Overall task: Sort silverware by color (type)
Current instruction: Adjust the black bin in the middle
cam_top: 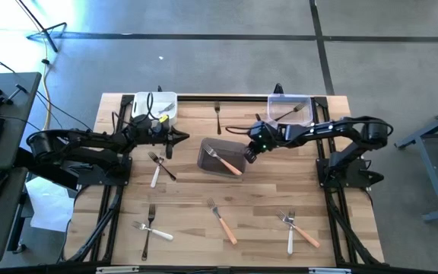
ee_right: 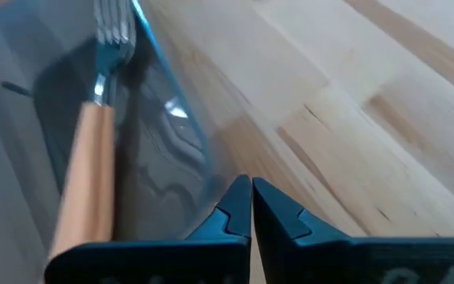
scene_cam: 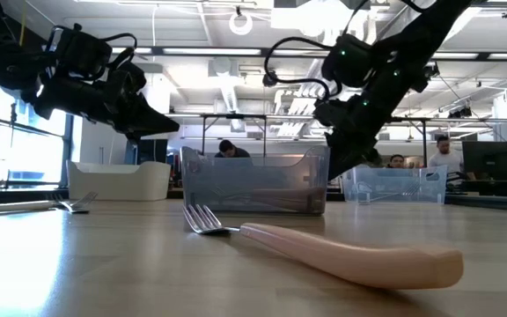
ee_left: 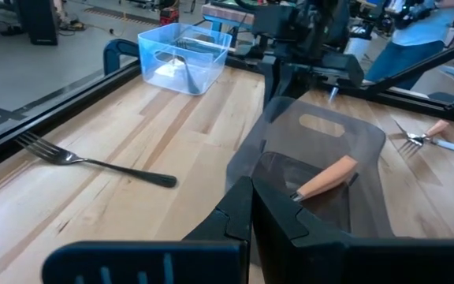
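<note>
Both tools are pinched shut and hold nothing, the right tool (cam_top: pixel 248 155) at the gray tub's (cam_top: pixel 217 163) three o'clock edge where an orange fork (cam_top: pixel 224 160) lies, so next comes grabbing another fork.

Nearest on the bench (scene_cam: pixel 104 264) lies a salmon-handled fork (scene_cam: pixel 324 248), tines toward the grey tub (scene_cam: pixel 255 181) just behind it. Above and left of that tub my left pincer (scene_cam: pixel 161 126) hangs pinched together, tip aimed at the tub. My right pincer (scene_cam: pixel 346 160) comes down at the tub's right end. Far left of the tub sits a white tub (scene_cam: pixel 119 180), with a white-handled fork (scene_cam: pixel 33 206) before it; a clear tub (scene_cam: pixel 394 185) sits right.
</note>
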Available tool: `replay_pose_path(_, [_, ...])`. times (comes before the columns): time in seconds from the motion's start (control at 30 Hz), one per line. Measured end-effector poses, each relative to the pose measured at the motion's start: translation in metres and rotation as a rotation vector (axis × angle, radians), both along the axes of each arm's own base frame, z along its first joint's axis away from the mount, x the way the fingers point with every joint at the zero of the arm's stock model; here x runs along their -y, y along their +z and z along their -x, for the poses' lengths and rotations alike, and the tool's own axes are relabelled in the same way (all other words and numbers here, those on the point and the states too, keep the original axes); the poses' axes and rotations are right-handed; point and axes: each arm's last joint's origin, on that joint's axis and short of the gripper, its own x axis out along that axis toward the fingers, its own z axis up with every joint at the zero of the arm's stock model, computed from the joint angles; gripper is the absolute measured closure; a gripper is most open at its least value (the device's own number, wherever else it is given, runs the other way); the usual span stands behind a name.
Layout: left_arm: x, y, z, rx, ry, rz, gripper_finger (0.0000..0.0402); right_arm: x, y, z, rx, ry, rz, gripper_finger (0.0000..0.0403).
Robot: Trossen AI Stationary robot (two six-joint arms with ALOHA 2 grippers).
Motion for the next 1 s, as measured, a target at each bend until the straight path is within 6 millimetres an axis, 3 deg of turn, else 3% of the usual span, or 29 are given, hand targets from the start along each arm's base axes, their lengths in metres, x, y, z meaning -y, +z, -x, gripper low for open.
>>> replay_pose_path(0.43, [0.006,0.000,-0.003,-0.004,0.009,-0.002,0.0402,0.001,0.004,-0.005,0.042,0.044,0.037,0.0403])
replay_pose_path(0.73, [0.006,0.000,-0.003,-0.001,0.028,0.027,0.0401,0.004,0.040,-0.013,-0.125,0.127,0.074,0.0403])
replay_pose_path(1.0, [0.007,-0.003,-0.006,-0.014,0.066,0.067,0.0402,-0.004,0.032,-0.001,-0.218,0.138,0.033,0.0403])
